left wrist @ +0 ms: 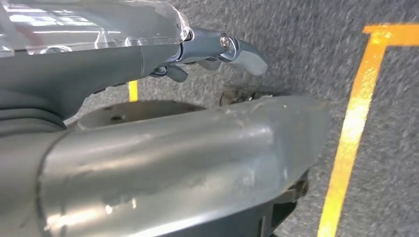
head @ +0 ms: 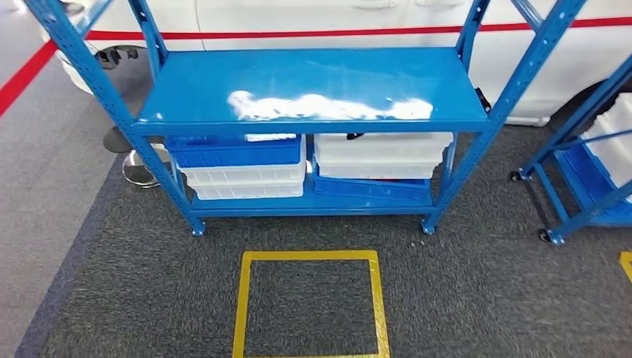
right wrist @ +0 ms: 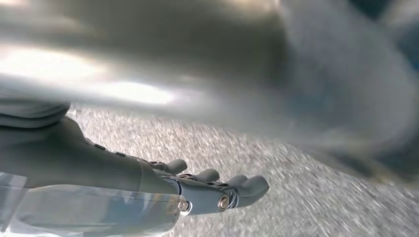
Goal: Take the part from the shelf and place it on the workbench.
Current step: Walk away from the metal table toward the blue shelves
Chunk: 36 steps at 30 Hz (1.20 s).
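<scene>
Straight ahead in the head view stands the blue shelf, its top board bare but for glare. On its lower level sit stacked bins: a blue bin over white ones at left, a white bin over a blue lid at right. The part itself I cannot make out; a small dark thing peeks at the white bin's rim and may be it, so the part probably lies in one of these bins. Judging by bin size, it is likely small, rigid and light; the grip point cannot be chosen yet. On the carpet before the shelf is a yellow square.

Both hands hang low over the carpet, well apart from the bins. The left hand holds nothing, fingers loosely extended. The right hand likewise is empty, fingers slightly spread.
</scene>
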Available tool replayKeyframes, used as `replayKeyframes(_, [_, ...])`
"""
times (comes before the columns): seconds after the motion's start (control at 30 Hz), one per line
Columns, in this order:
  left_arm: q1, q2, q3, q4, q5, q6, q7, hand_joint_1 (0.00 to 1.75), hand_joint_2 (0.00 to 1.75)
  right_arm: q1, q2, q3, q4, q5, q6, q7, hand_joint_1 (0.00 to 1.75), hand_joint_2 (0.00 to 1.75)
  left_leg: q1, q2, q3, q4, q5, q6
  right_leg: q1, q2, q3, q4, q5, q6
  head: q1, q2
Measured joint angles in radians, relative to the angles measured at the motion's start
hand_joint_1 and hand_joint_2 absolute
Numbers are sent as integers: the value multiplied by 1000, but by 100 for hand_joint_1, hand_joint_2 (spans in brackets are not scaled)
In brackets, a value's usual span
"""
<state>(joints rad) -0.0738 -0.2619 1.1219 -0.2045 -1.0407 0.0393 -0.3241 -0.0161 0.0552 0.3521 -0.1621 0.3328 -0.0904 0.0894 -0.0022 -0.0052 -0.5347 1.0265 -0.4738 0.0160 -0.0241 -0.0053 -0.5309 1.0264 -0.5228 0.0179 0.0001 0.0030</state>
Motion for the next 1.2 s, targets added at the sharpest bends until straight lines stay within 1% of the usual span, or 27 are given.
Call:
replayKeyframes(0.1, [-2,0,0,0,0,0,-1,0,0,1,2,0,0,0,0,-1,0,0,3,2,-18,41,-24,-17,-4,-1,5,1,13,-18,-1,0])
replayKeyframes(0.13, [-3,0,0,0,0,0,-1,0,0,1,3,0,0,0,0,-1,0,0,6,2,-39,82,-47,-23,-5,-2,6,0,13,-22,-2,0])
replayKeyframes(0.2, [-2,0,0,0,0,0,-1,0,0,1,3,0,0,0,0,-1,0,0,9,2,-104,207,-104,-31,-3,-4,6,0,11,-27,-3,0])
replayKeyframes(0.23, [-2,0,0,0,0,0,-1,0,0,1,3,0,0,0,-1,-1,0,0,10,2,-135,260,-119,-33,-3,-3,8,0,6,-29,-3,0])
replayKeyframes(0.27, [-1,1,0,0,0,0,1,0,0,1,3,0,0,0,-1,0,0,0,11,2,-155,287,-117,-32,-2,-2,11,0,1,-30,-3,0])
replayKeyframes(0.3, [0,1,0,0,0,-2,4,0,0,1,3,0,0,0,-1,1,0,0,12,2,-157,276,-95,-30,-1,0,17,0,-6,-30,-3,0])
replayKeyframes(0.37, [2,1,0,0,-1,-6,11,0,0,2,3,-1,0,-1,0,3,0,0,12,3,-117,166,-15,-21,-1,2,36,-1,-22,-27,-3,0])
replayKeyframes(0.4, [2,1,0,0,-1,-8,13,0,0,2,3,-1,0,-1,0,4,0,0,9,5,-92,108,5,-16,0,1,45,-1,-29,-24,-3,0])
replayKeyframes(0.47, [1,1,0,0,-1,-12,15,0,0,2,3,-1,1,-1,1,5,0,0,1,9,-61,37,-4,-5,0,0,60,0,-39,-11,-4,0])
replayKeyframes(0.5, [2,1,0,0,-2,-12,16,0,0,2,4,-1,1,-2,2,5,0,0,-3,10,-52,29,-20,2,1,0,68,4,-39,-2,-5,0])
replayKeyframes(0.57, [3,1,0,0,-3,-13,17,0,0,-2,4,-2,0,-2,2,5,0,0,-3,9,-19,12,-18,17,-1,-1,79,28,-33,11,-5,0])
replayKeyframes(0.6, [2,1,0,0,-3,-12,18,0,0,-4,4,-3,0,-2,2,6,0,0,-2,8,-2,6,-18,24,-2,0,67,60,-29,15,-2,0])
replayKeyframes(0.63, [1,0,0,0,-3,-12,18,0,0,-5,4,-3,0,-3,3,7,0,0,-1,8,14,1,-23,30,-2,1,40,107,-30,17,2,0])
replayKeyframes(0.67, [-1,0,0,0,-3,-12,18,0,0,-4,3,-4,0,-3,3,6,0,0,-1,8,23,-2,-30,34,0,2,-2,165,-38,17,6,0])
replayKeyframes(0.73, [0,0,0,0,-3,-13,20,0,0,-3,2,-5,0,-5,3,3,0,0,-2,7,43,-3,-49,38,8,4,-95,259,-88,18,11,0])
replayKeyframes(0.8, [4,-1,0,0,-4,-13,22,0,0,-4,1,-8,0,-6,3,1,0,0,-2,5,75,-3,-76,38,17,5,-151,269,-137,13,11,0])
replayKeyframes(0.83, [6,-1,0,0,-5,-12,23,0,0,-3,0,-9,0,-6,3,3,0,0,-3,2,93,-4,-92,38,21,5,-164,239,-134,9,12,0])
replayKeyframes(0.87, [7,-1,0,0,-6,-12,23,0,0,0,-2,-9,1,-5,4,5,0,0,-3,0,113,-4,-109,38,25,5,-171,192,-91,2,12,0])
replayKeyframes(0.93, [7,-3,0,0,-8,-12,24,0,0,10,-5,-10,6,-5,5,8,0,0,-7,-5,151,-6,-145,33,35,6,-174,103,45,-12,13,0])
replayKeyframes(0.97, [7,-3,0,1,-8,-12,25,0,0,14,-6,-11,8,-5,6,10,0,0,-9,-7,168,-13,-160,28,38,6,-171,79,93,-19,13,0])
replayKeyframes(1.0, [7,-4,0,1,-9,-12,25,0,0,16,-7,-11,10,-5,6,11,0,0,-11,-8,183,-16,-164,22,40,8,-163,68,109,-24,13,0])
replayKeyframes(1.03, [5,-4,0,1,-9,-13,25,0,0,17,-7,-11,11,-4,6,11,0,0,-14,-8,187,-8,-154,16,38,10,-148,64,95,-29,13,0])
replayKeyframes(1.07, [2,-3,0,1,-9,-13,24,0,0,17,-6,-11,11,-4,5,11,0,0,-15,-7,178,25,-131,11,34,11,-130,52,89,-34,14,0])
replayKeyframes(1.1, [-1,-3,0,1,-9,-13,24,0,0,18,-5,-11,11,-4,5,11,0,0,-15,-5,152,82,-99,5,29,12,-108,37,81,-39,12,0])
replayKeyframes(1.13, [-3,-3,0,1,-9,-13,25,0,0,19,-4,-12,11,-3,5,11,0,0,-15,-3,111,150,-76,-1,24,13,-83,23,75,-43,9,0])
replayKeyframes(1.17, [-3,-2,0,1,-10,-14,27,0,0,20,-3,-12,11,-2,5,11,0,0,-11,-2,65,210,-75,-8,21,12,-59,9,68,-46,6,0])
replayKeyframes(1.2, [-3,-2,0,1,-12,-14,29,0,0,19,-3,-12,11,-2,5,11,0,0,-7,-1,21,250,-102,-14,18,13,-35,-2,59,-48,3,0])
